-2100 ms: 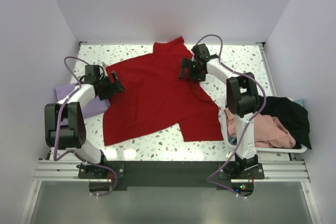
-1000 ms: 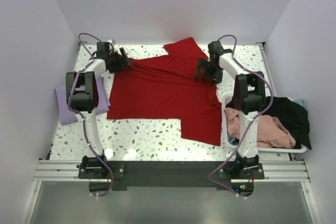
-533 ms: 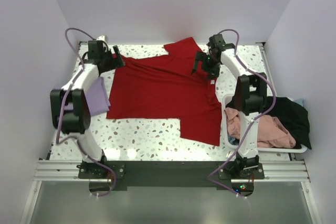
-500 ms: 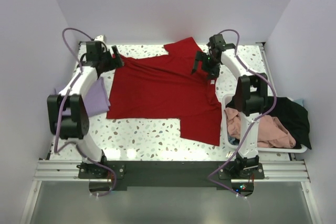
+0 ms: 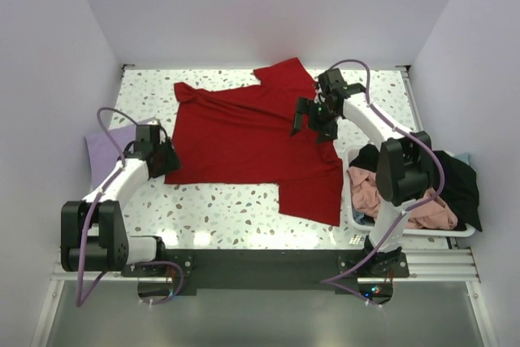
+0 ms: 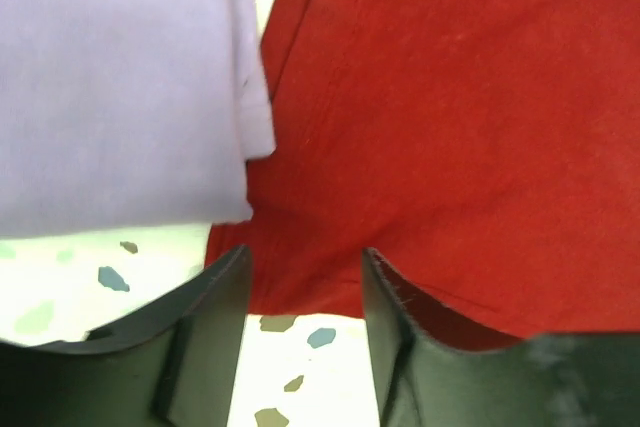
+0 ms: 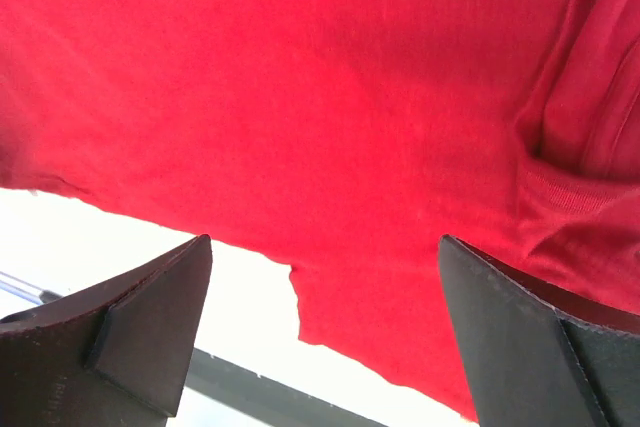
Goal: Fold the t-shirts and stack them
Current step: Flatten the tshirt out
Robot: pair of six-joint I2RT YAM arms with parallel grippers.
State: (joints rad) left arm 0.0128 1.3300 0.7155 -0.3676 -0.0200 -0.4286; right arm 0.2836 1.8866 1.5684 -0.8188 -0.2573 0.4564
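The large bright red t-shirt point(image 5: 244, 136) lies spread on the table, one sleeve pointing to the far wall. My left gripper point(image 5: 167, 160) is open and empty at the shirt's near left corner, low over the hem. In the left wrist view the gripper point(image 6: 305, 292) straddles the red hem point(image 6: 450, 117), beside the folded lavender t-shirt point(image 6: 120, 77). That lavender t-shirt point(image 5: 110, 148) lies at the table's left edge. My right gripper point(image 5: 307, 122) is wide open and empty above the red shirt's right side. The right wrist view shows this gripper point(image 7: 325, 292) over red cloth point(image 7: 300, 77).
A white plastic basket point(image 5: 455, 233) stands at the right edge and holds a salmon-pink t-shirt point(image 5: 406, 201) and a black t-shirt point(image 5: 451, 176). A black rail point(image 5: 260, 262) runs along the near edge. Walls close in the table on three sides.
My left gripper has left the shirt's far left corner and come back to its near left corner. My right gripper has shifted slightly nearer and left. The red shirt lies still.
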